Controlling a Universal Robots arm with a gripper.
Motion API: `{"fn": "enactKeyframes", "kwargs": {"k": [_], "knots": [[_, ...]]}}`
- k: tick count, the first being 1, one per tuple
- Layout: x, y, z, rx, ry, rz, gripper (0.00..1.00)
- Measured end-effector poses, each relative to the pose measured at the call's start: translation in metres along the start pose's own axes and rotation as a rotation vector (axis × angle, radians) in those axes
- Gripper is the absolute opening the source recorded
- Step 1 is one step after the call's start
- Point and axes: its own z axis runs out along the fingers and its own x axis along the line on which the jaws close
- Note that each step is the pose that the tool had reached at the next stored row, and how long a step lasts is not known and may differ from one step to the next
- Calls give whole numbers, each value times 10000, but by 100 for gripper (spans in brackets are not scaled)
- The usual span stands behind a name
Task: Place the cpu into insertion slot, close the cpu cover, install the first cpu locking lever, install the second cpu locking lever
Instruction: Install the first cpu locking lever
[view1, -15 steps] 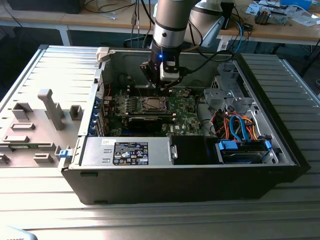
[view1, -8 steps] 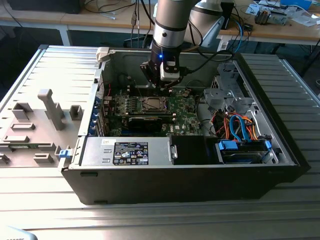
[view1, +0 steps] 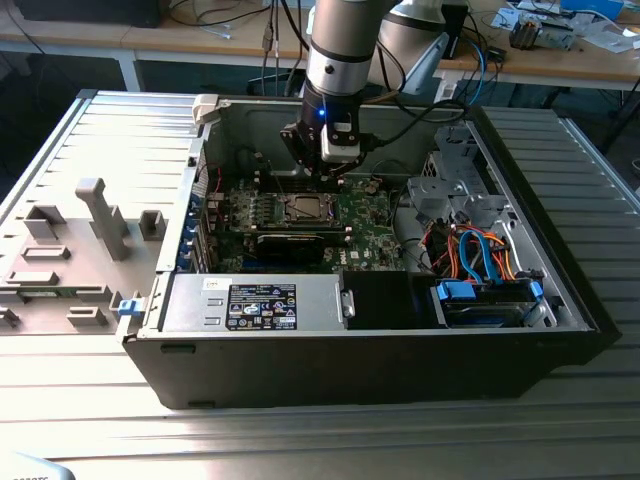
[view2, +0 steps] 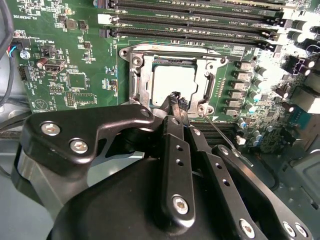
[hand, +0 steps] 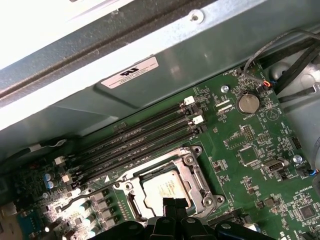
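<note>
**Claw above the socket edge, levers still to seat**

The arm (view1: 335, 60) reaches straight down into the open case (view1: 520, 330). Cpu cover (view2: 172, 82) lies shut over the cpu (view2: 172, 84) in the insertion slot (hand: 167, 187). The claw (view2: 178, 101), pressed together, hovers above the cover's near edge; steady, vertical pressure seems wise.

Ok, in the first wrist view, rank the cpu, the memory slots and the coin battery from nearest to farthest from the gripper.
1. The cpu, seated in the socket directly below the gripper tips.
2. The memory slots, just beyond the socket.
3. The coin battery, out towards the board's corner by the cables.
</note>
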Motion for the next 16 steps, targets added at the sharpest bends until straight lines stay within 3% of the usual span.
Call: {"fn": "enactKeyframes", "kwargs": {"k": [16], "knots": [[0,0,0,17,-2,-201,11]]}}
